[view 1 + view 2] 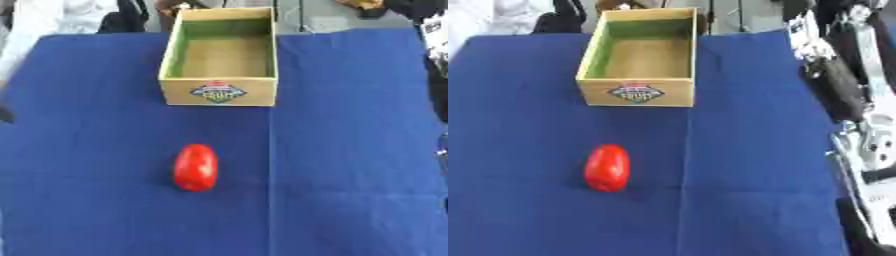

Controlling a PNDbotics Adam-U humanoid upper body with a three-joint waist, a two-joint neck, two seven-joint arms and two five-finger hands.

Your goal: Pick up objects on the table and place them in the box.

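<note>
**Red object waits alone, box stands empty**

Blue cloth fills the near edge, covering the worktop, and just beyond that bare stretch sits the one thing to be collected: a red object, rounded and elongated, glossy, its long axis pointing roughly away from the robot. It lies on the cloth near the middle, a little left of centre, and nothing touches it. My read is that it sits out in the open so a hand can come down on it from either side.

Further back, near the far edge of the cloth, stands the box, well apart from the red object and almost straight behind it. It is an open-topped wooden box with green inner walls and a printed label on its front face. Looking down into it, the brown floor shows bare; nothing is inside yet. Its open mouth faces up, which suits a straight drop from above.

And the hands? Neither one shows itself clearly. In the right eye view, black and silver arm machinery runs down the right margin, but no hand can be made out there, so whether the right one is released or clenched I cannot tell. The left does not appear at all. By my judgement the task has barely begun: one object out, none in.
</note>
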